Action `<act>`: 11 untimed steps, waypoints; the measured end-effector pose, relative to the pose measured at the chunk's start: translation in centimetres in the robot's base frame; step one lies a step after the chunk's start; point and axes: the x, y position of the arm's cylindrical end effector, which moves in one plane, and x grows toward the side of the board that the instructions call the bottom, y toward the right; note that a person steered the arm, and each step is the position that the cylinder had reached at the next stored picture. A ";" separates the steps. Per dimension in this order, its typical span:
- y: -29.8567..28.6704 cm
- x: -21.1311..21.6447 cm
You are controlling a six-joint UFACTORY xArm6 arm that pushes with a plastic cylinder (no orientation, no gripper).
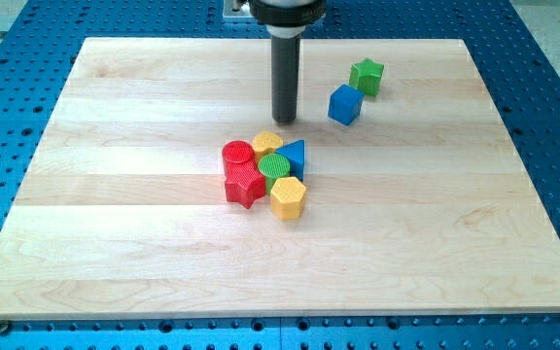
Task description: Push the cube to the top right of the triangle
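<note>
Surface: pale wooden surface (115, 243) on a blue perforated bench.
My tip (285, 121): a bare rod with no gripper, touching nothing, just left of the blue cube (344, 104).
Blue cube: upper right of the blue triangle (295, 156), beside the green star (367, 76).
Cluster: red cylinder (237, 154), red star (245, 183), green cylinder (274, 165), yellow hexagon (288, 197), another yellow block (266, 142).

Coloured blocks are seen on a pale wooden tabletop (115, 243).
Blue cube (345, 104), blue triangle (295, 156), green star (367, 76), red star (245, 184), red cylinder (237, 154), yellow hexagon (287, 197).
</note>
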 end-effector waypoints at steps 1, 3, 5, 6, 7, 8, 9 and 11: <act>1.4 -3.7; 5.4 0.3; 12.2 1.7; 12.0 7.6; 11.6 3.1; 11.6 -2.5; 8.4 -0.4; 8.1 3.5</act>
